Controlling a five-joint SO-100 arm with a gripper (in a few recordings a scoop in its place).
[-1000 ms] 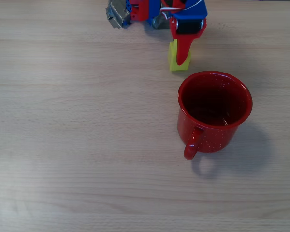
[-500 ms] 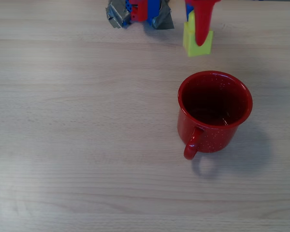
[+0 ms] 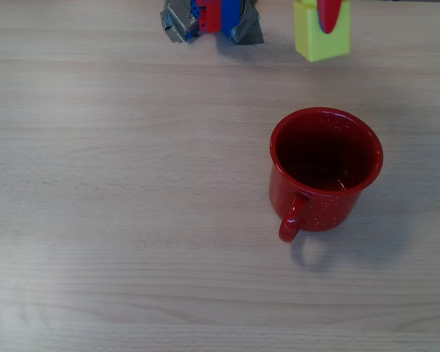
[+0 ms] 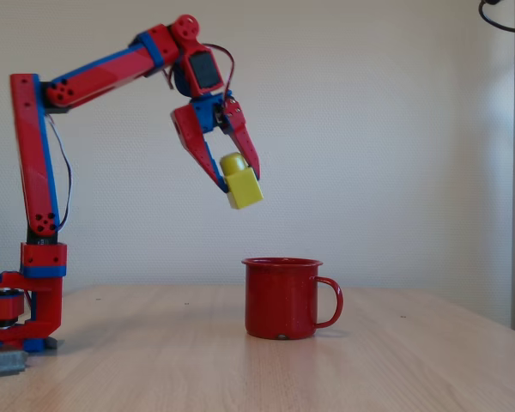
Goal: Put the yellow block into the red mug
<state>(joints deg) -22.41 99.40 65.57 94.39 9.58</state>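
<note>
- The table [image 4: 154, 360], pale wood grain, carries the arm's base at the left of the fixed view and the mug further right, with bare board between them.
- The arm [image 4: 94, 73] rises from its base, folds over at the top and angles its wrist down and to the right, which hangs the load in the air rather than near the wood (a carrying pose, by my reading, not a picking one).
- The red mug [image 3: 326, 169] stands upright with its mouth open to the overhead view, handle toward the bottom of that picture; its dark inside looks empty, so the drop is not yet done.
- The gripper [image 4: 236, 176] has its two red fingers closed against opposite sides of the block, the tips pointing down and right.
- The yellow block [image 4: 243, 187] is pinched between those fingers, tilted, its round stud up toward the wrist. In the fixed view it hangs well above the mug's rim and a little left of it; in the overhead view it sits at the top edge, short of the mouth.
- Judgement: the lift is complete and the carry is partway; the block needs to come over the opening before release, else it may strike the rim.
</note>
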